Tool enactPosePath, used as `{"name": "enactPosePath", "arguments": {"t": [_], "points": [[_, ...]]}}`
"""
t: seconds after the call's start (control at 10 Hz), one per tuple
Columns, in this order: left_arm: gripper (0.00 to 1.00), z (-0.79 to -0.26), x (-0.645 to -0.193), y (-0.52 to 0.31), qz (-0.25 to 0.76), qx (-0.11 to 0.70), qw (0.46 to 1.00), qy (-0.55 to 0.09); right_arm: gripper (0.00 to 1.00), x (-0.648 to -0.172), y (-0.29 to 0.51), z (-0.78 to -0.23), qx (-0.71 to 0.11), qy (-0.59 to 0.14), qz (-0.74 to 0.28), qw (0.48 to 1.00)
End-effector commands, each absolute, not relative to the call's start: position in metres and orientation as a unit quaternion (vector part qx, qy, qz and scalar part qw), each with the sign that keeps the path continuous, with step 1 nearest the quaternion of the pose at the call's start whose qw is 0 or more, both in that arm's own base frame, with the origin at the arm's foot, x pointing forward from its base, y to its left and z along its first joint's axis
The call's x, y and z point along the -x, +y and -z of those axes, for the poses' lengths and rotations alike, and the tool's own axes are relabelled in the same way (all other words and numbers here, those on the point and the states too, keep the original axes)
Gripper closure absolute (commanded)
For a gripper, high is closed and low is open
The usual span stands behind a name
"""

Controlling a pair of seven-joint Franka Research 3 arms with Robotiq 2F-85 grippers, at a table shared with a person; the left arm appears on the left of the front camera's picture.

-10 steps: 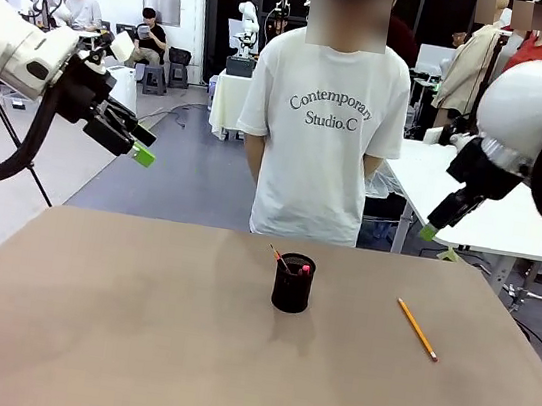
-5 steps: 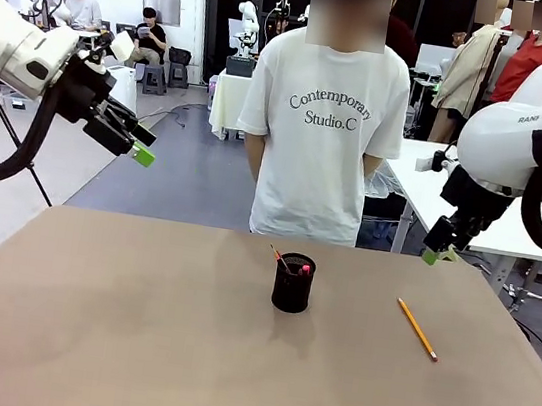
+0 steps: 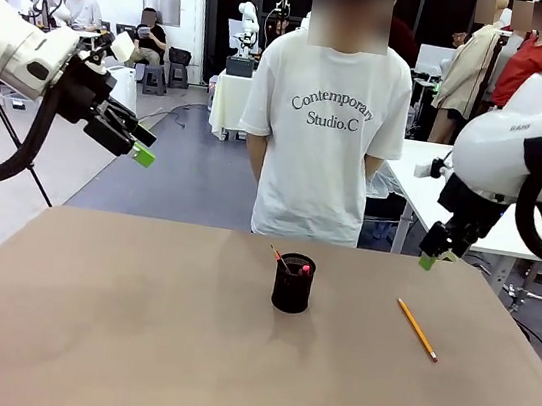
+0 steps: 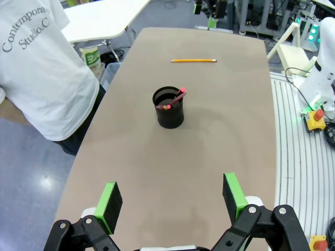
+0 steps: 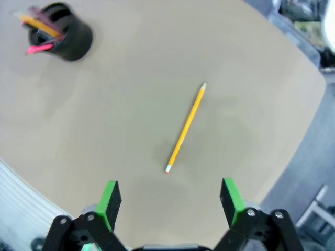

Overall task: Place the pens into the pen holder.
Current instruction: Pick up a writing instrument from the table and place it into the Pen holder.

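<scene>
Mostly done by the looks of it; several pens (image 3: 281,259) are stood in the pen holder (image 3: 291,287) mid-table (image 3: 130,345); the yellow pencil (image 5: 185,127) is left lying flat beneath the right gripper (image 5: 170,197), held spread and empty; the left gripper (image 4: 171,197) is spread too, parked high.

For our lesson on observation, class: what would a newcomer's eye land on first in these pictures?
Likely the long yellow-orange pencil, lying alone on the brown table to the right of the small black mesh cup, which holds several pens. Next, the right gripper, open, poised above that pencil, and the person in a white T-shirt standing at the far side.
</scene>
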State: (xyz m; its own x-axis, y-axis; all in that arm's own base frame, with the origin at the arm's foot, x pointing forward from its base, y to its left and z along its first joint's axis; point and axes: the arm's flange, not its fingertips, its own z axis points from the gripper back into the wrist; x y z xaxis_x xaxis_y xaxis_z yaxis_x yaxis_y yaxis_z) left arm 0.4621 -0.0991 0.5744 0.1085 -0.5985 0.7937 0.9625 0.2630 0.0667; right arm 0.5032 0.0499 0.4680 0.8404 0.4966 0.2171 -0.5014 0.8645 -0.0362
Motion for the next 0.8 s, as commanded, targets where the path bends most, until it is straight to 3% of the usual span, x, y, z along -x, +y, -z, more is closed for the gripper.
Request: {"name": "enactPosePath", "arguments": {"t": [0.0, 0.7], "points": [[0.0, -0.575, -0.462, -0.097, 0.552, 0.244, 0.705, -0.372, 0.0, -0.535, 0.052, -0.428, 0.014, -0.114, -0.181, 0.977], [0.0, -0.575, -0.462, -0.097, 0.552, 0.244, 0.705, -0.372, 0.0, -0.585, 0.053, -0.34, 0.047, -0.046, -0.142, 0.988]]}}
